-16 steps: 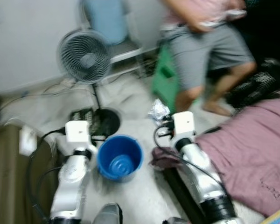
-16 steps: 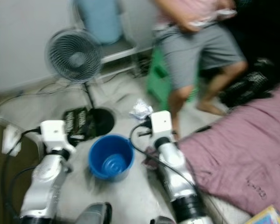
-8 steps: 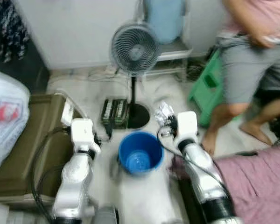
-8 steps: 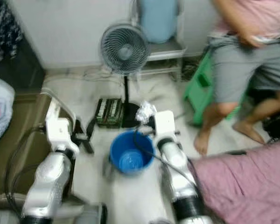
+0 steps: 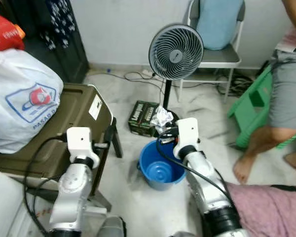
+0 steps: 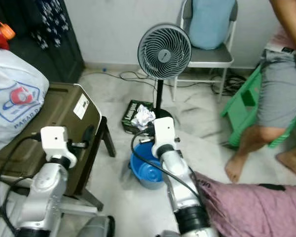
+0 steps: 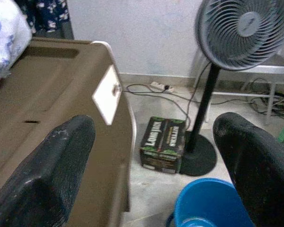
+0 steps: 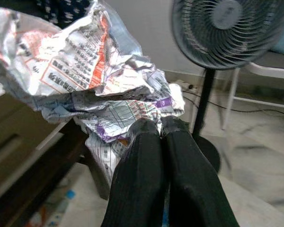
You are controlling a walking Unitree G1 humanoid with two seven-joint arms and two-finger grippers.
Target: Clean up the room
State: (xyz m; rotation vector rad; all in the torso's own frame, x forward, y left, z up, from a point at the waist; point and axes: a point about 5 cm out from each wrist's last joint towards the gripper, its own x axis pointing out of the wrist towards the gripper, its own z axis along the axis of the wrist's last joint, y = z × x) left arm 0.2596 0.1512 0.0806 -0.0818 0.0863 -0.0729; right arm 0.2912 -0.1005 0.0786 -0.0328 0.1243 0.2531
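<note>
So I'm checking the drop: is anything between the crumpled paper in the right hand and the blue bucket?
Nothing visible blocks it. The right hand is shut on the crumpled paper, held just past the far rim of the blue bucket, whose mouth is open. The fan base stands on the floor beyond the bucket, not in the path.

Standing fan point(image 5: 176, 52), folding chair point(image 5: 214, 47), green stool point(image 5: 256, 101), bystander's legs point(image 5: 281, 118).
</note>
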